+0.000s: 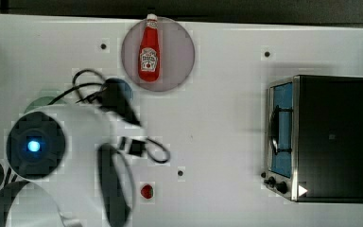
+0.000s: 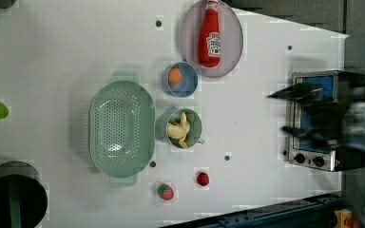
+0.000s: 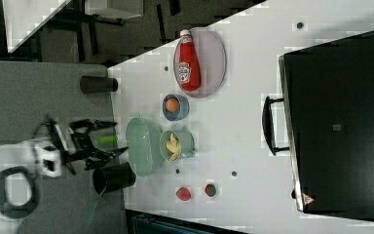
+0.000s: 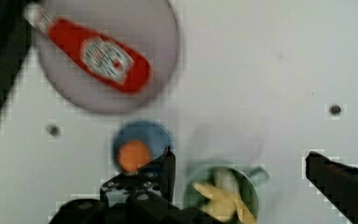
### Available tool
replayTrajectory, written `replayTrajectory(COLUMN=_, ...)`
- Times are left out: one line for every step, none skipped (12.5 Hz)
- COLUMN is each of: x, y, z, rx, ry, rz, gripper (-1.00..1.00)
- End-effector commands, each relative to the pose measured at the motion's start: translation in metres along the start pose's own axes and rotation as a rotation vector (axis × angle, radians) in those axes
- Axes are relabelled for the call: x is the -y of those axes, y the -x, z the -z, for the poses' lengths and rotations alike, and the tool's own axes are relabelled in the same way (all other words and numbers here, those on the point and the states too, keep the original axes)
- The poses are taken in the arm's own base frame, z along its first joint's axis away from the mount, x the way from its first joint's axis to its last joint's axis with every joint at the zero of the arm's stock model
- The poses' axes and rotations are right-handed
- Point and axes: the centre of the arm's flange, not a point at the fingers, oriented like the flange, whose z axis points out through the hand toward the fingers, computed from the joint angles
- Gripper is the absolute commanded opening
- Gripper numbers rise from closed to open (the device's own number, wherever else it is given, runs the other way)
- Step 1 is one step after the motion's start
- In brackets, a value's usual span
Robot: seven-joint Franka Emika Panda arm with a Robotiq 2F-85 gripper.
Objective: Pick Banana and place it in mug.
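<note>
- Since the small pale yellow banana (image 2: 180,129) already lies inside the green mug (image 2: 196,124), just beside the perforated green colander (image 2: 121,128) in the left view, treat the placing as done and the step in hand as a clean retreat.
- Your black two-fingered gripper (image 4: 242,168) stands wide apart with nothing between its fingers, above the mug in the wrist view; leave it that way.
- Lift straight away from the mug, so no finger catches the rim or the handle and tips the fruit out.
- Mind the neighbours: the blue bowl (image 2: 180,79) holding the orange ball (image 2: 174,76) sits just beside the mug, and the red ketchup bottle (image 2: 209,34) lies on the round grey plate (image 2: 232,38) beyond it.
- Check that the banana rests below the rim; part of it seems to lean on the wall, so I judge a nudge could spill it.
</note>
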Motion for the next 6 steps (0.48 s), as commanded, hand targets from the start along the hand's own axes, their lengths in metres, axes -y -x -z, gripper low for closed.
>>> replayTrajectory(x=-0.03, y=-0.099, z=0.023, rx=0.011, ry=0.021, rz=0.123, gripper=1.0)
replayTrajectory(x=-0.038, y=-0.12, z=0.037, rx=0.012, ry=0.016, rz=0.133, gripper=1.0)
replayTrajectory(x=-0.045, y=-0.138, z=0.05, rx=0.013, ry=0.012, rz=0.139, gripper=1.0)
replayTrajectory(x=-0.053, y=-0.153, z=0.059, rx=0.023, ry=0.023, rz=0.153, gripper=1.0)
replayTrajectory(x=-0.06, y=-0.163, z=0.066, rx=0.036, ry=0.038, rz=0.173, gripper=1.0)
replayTrajectory(x=-0.067, y=-0.167, z=0.071, rx=0.058, ry=0.064, rz=0.197, gripper=1.0)
